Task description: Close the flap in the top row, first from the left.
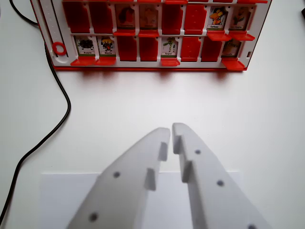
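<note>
Wrist view, left to right: black cable [57, 90] curving over white table [143, 100]; red game board [152, 36] along the top edge, flaps [129, 47] partly shut, card captions too blurred to read; white gripper [170, 129] below, tips nearly together, empty.

— What sort of place is this?
— A plain tabletop test setup: bare white worktop [200, 95], black cable [62, 90] trailing left of the pincer [171, 130], game board [152, 33] beyond it.
</note>
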